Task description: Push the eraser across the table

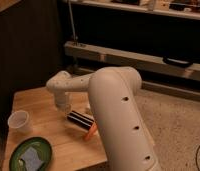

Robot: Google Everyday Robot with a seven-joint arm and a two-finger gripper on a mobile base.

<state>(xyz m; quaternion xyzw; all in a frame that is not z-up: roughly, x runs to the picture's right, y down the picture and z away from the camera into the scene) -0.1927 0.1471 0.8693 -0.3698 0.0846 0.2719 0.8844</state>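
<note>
The eraser (pixel 79 119), a flat black block with a pale stripe, lies on the light wooden table (pixel 38 102) near its middle. My gripper (pixel 63 106) hangs at the end of the white arm, just left of the eraser's left end and close to the tabletop. A small orange carrot (pixel 90 132) lies just right of and in front of the eraser. The big white arm segment (pixel 118 120) hides the table's right side.
A clear plastic cup (pixel 19 121) stands at the table's left edge. A green plate (pixel 30 155) with a grey-blue item sits at the front left corner. A small white object (pixel 87 108) lies behind the eraser. Dark shelving stands behind the table.
</note>
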